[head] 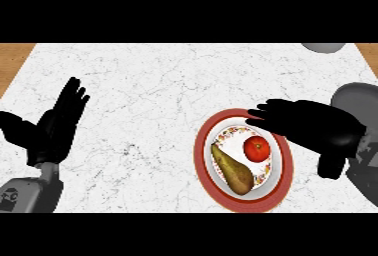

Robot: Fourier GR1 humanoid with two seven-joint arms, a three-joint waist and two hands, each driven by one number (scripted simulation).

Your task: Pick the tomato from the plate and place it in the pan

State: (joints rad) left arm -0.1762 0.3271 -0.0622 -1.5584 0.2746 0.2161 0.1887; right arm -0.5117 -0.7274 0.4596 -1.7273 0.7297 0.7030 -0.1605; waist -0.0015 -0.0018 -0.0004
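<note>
Tomato (256,149) sits on the red-rimmed plate (204,165), just right of a pear (232,171). Right hand (310,125) hovers open at its far right; descending fingers could nudge the pear or roll the tomato. Pan (357,102) lies right. Left hand (55,125) rests open, far left.

The counter (148,100) looks like white marble, smooth and crossed by fine grey veins, and warm brown wood (15,55) shows beyond its far corners. The plate (207,175) reads as glazed ceramic, with a red rim and a white centre ringed by a floral pattern. The tomato (256,149) has smooth red skin with a slight sheen. The pear (232,172) is matt olive-brown. Both hands, left hand (55,125) and right hand (314,125), are matt black, while the left forearm (26,195) is smooth grey. The pan (358,102) looks like dull grey metal.
</note>
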